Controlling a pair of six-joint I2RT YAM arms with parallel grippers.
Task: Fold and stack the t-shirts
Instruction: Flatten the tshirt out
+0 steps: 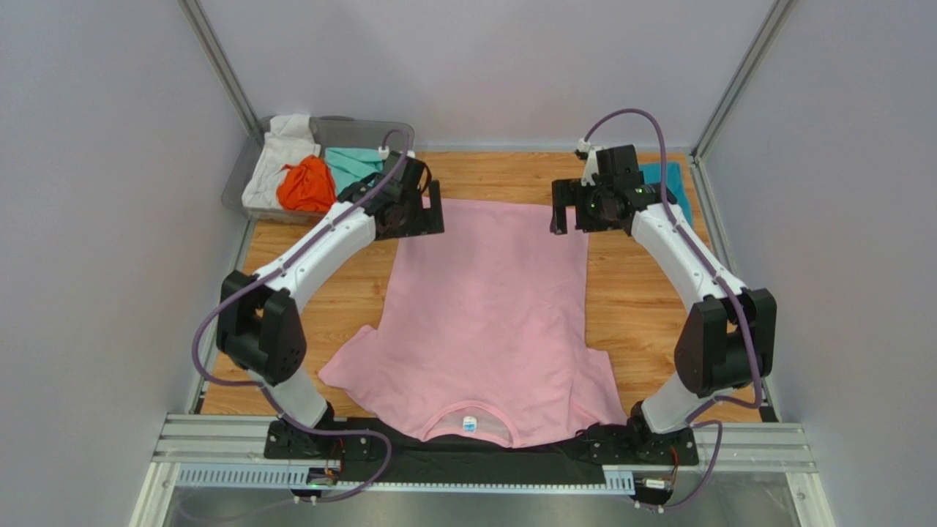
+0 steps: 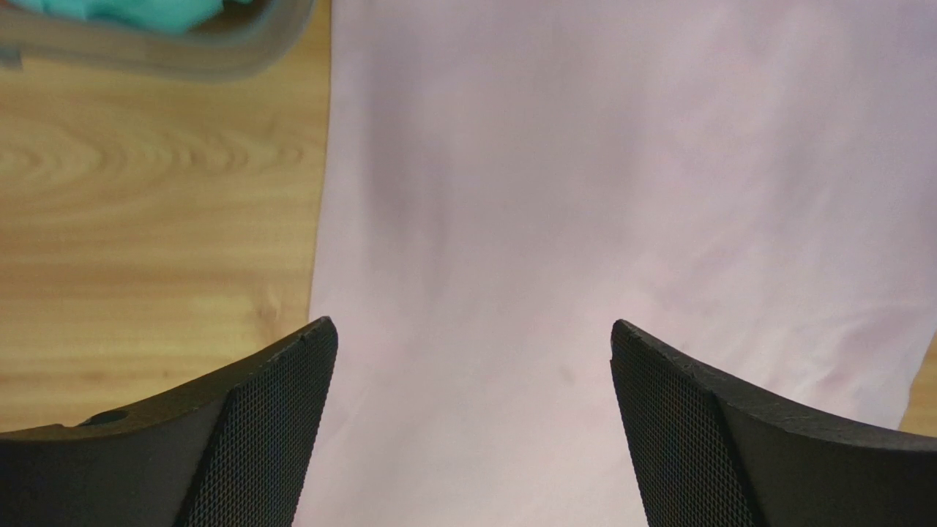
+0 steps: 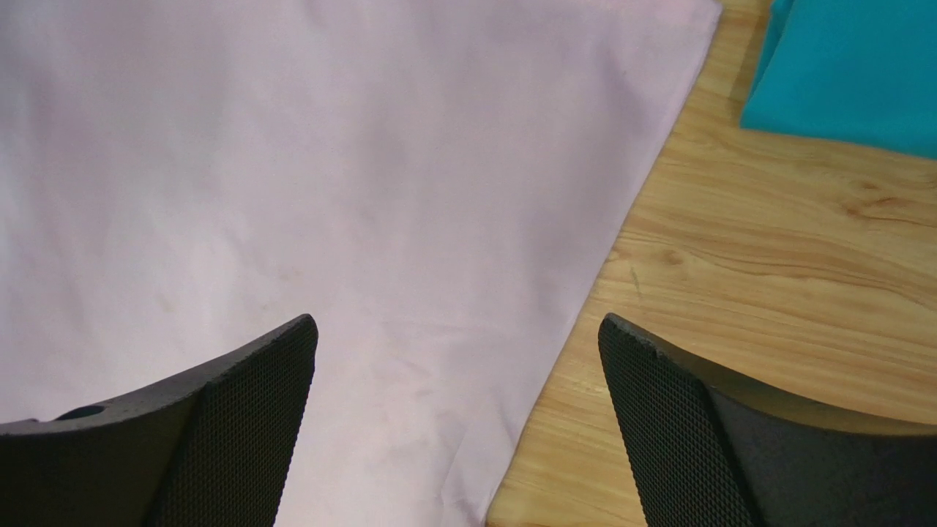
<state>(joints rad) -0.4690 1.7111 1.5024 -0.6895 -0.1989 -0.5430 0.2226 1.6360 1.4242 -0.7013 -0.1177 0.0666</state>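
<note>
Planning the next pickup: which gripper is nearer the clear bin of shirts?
Left. The left gripper hovers right beside the bin; the right gripper is across the pink t-shirt hem from it.

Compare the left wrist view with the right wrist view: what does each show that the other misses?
Only the left wrist view shows a corner of the clear bin with a mint-green shirt in it. Only the right wrist view shows the teal shirt lying on the wooden table. Both show the pink shirt flat on that table; the left end effector and the right end effector are open and empty.
</note>
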